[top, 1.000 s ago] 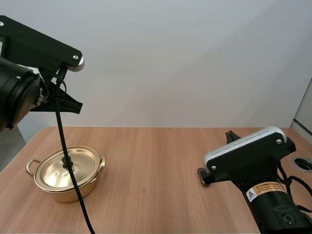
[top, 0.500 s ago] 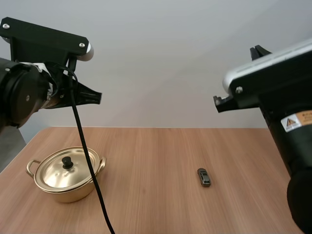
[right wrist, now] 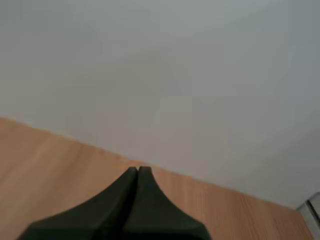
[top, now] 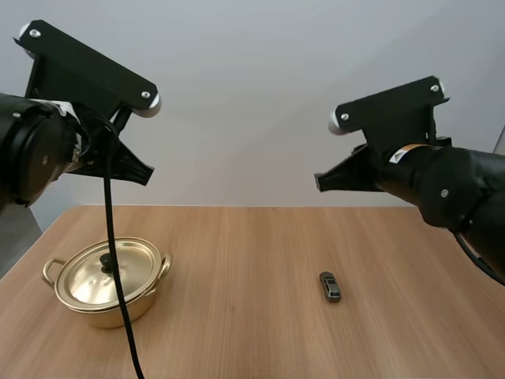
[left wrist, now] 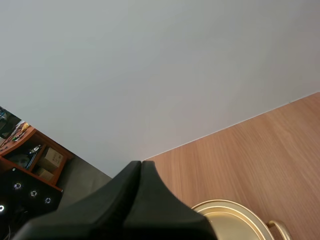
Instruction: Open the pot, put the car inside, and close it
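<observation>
The round golden metal pot (top: 85, 306), lid (top: 83, 276) on, sits near-left on the wooden table (top: 237, 324), under my left gripper (top: 148, 178). The small dark toy car (top: 330, 287), lengthwise near-to-far, lies below my right gripper (top: 318, 183). Both grippers hang high, fingers pressed together, empty.

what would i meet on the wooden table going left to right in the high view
round gold metal pot with its gold lid on → small dark toy car
</observation>
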{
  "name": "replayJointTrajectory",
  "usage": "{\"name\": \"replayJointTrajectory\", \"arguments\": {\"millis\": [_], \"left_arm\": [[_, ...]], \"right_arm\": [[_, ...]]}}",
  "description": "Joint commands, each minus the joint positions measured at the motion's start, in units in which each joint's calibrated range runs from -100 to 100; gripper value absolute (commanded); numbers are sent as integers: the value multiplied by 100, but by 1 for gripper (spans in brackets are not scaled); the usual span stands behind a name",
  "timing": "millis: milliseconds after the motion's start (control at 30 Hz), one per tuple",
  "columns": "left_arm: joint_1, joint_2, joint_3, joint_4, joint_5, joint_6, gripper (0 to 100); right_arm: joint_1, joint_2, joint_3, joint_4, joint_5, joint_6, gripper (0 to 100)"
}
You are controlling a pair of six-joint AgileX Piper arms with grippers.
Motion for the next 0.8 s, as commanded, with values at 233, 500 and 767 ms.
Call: {"name": "replayJointTrajectory", "arguments": {"millis": [233,500,767], "left_arm": [[0,1196,-2,64,1275,-177,52],[0,2551,-2,213,3208,-95,92],[255,3093,-2,174,3222,110,92]], "right_arm": [[3,113,-10,-240,2310,-14,18],[3,113,-10,-240,2257,-14,52],[3,113,-10,-278,2460,-14,52]]}}
